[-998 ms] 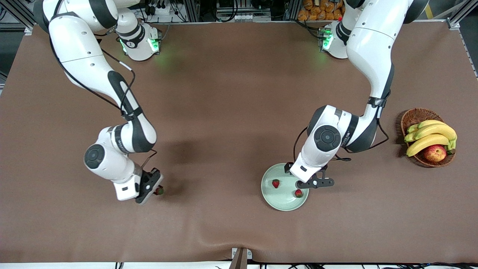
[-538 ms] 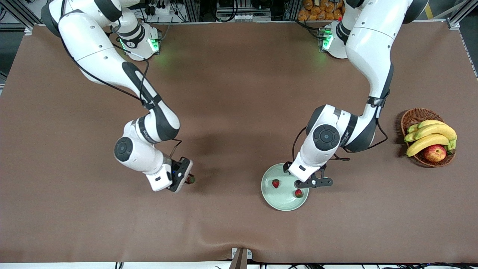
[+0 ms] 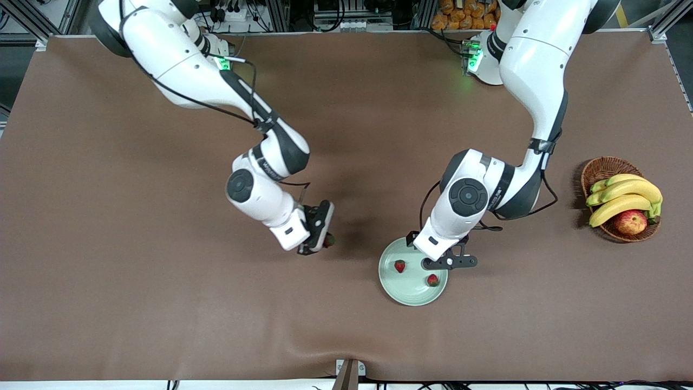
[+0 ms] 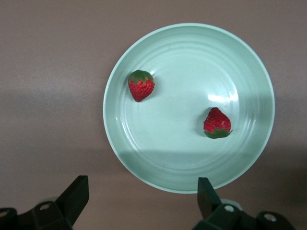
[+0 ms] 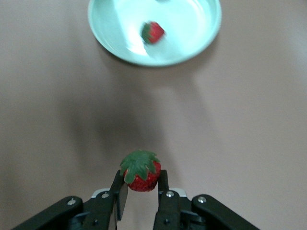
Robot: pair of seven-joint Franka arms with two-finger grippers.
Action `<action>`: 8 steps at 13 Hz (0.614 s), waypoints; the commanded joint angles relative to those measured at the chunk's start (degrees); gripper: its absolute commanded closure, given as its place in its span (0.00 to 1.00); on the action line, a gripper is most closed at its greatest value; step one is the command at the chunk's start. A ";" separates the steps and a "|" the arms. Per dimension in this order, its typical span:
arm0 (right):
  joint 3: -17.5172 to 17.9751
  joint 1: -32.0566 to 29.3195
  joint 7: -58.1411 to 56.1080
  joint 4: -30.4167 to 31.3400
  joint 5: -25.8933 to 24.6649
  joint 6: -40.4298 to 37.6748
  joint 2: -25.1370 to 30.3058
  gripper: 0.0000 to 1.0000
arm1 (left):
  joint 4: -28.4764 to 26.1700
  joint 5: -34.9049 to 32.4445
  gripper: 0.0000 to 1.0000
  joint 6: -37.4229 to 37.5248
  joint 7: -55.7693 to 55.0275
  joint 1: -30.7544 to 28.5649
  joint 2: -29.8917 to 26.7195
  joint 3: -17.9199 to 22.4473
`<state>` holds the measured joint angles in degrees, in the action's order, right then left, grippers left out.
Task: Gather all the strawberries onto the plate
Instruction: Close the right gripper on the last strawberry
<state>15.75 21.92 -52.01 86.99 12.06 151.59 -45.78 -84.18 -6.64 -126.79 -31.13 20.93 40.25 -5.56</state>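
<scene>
Your right gripper [image 5: 139, 191] pinches one strawberry [image 5: 140, 171] above bare table near the plate [image 3: 391, 286], the berry half hidden in front view. Two strawberries [image 4: 141, 85] [image 4: 217, 123] lie apart in it. Left gripper [image 4: 141, 203] hovers over its rim, fingers wide, fingertips in view.

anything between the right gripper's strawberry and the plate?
Nothing: only bare brown tablecloth between the held strawberry and the plate, clearest in the right wrist view.
</scene>
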 commanded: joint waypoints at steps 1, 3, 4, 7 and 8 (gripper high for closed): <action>-2.21 4.43 1.21 0.37 -0.37 5.54 -2.11 0.98 | -1.60 0.04 0.00 1.37 -0.07 -0.54 -2.02 -0.59; -2.39 6.02 1.48 0.73 -0.11 10.72 -4.13 0.97 | -1.60 0.22 0.00 1.46 -0.07 -0.54 -2.02 -0.68; -2.39 6.46 1.48 0.73 -0.02 11.35 -4.49 0.97 | -1.60 0.92 0.00 1.80 -0.07 -0.54 -2.19 -0.68; -2.48 6.47 1.57 0.73 -0.02 11.44 -4.40 0.01 | -1.60 5.04 0.00 3.12 0.01 -0.46 -2.81 -0.68; -2.57 6.47 1.48 0.73 -0.11 11.44 -4.40 0.00 | -1.60 5.49 0.00 3.21 -0.07 -0.37 -2.81 -0.77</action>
<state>13.48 28.21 -49.86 87.64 12.04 161.17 -50.39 -84.18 -2.85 -124.75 -31.14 20.92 39.39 -5.76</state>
